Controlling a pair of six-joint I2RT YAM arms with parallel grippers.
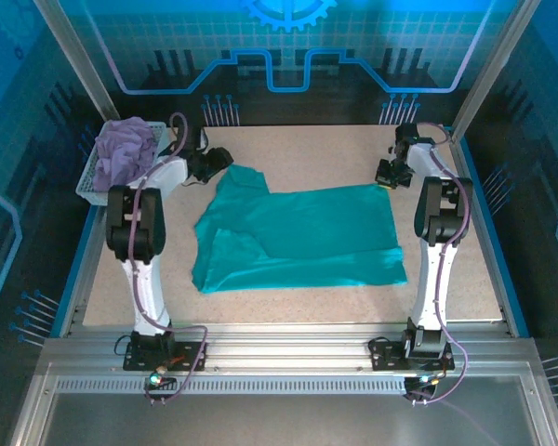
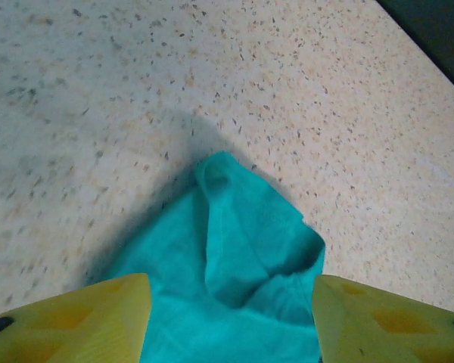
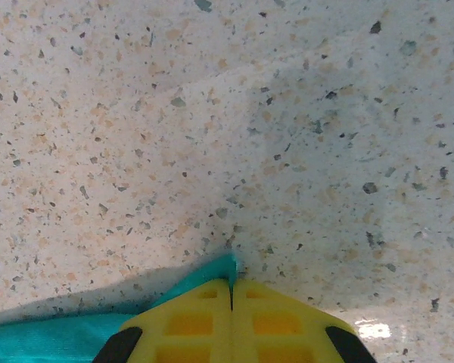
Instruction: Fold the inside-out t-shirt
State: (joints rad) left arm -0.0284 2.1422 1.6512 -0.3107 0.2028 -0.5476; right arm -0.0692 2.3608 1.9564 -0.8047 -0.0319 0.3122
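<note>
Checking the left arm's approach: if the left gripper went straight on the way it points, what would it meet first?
Probably the t-shirt: a bunched corner lies between the left gripper's open fingers and reaches ahead of them. Past it is bare table, though how high the gripper sits is unclear.

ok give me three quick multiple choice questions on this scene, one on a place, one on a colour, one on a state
1. Where is the lavender-purple cloth garment?
A) in the white plastic basket at the far left of the speckled beige table
B) at its near right edge
C) at its middle

2. What colour are the fingers of the left hand?
A) red
B) yellow
C) black

3. How is the right hand?
A) wide open
B) shut on the basket
C) shut on a corner of the teal soft cloth t-shirt

Key:
1 A, it is heaped in the basket
2 B, both fingers show yellow
3 C, its fingers meet with a teal tip between them
</note>
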